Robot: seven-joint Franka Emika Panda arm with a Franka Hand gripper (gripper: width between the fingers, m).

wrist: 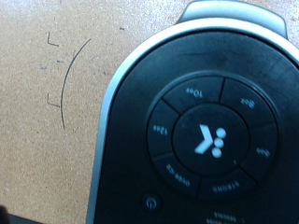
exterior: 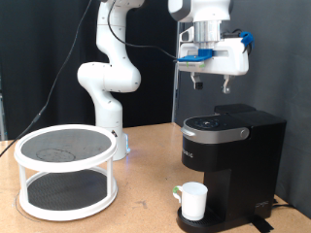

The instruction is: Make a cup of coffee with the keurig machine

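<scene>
Fingers (exterior: 199,82) hanging in the upper right of the exterior view, two short dark tips under the white hand, with daylight showing between them, so apart and holding nothing. Poised in open air straight above the keurig machine (exterior: 231,155), well clear of its top, no contact anywhere. Straight down from the tips, the machine's flat black lid with its silver rim: the one relation that counts here, target directly below rather than off to a side. Wrist view confirming it, filled for about two-thirds by the keurig machine's top panel (wrist: 207,140), a round ring of brew-size buttons around a central glowing logo, lid closed; no fingertips visible in that picture. Machine itself a tall black box, long axis upright, standing on the table (exterior: 146,209) at the right of the exterior view. At its foot, lower centre-right of the frame, the cup (exterior: 193,201), small, white and upright, seated on the drip base under the spout, already in place for brewing. Further out, at the lower left of the frame, a white two-tier round rack (exterior: 66,173) with dark mesh shelves, well apart from the machine. Behind, in the upper middle, the arm's white base and links (exterior: 109,68).
</scene>
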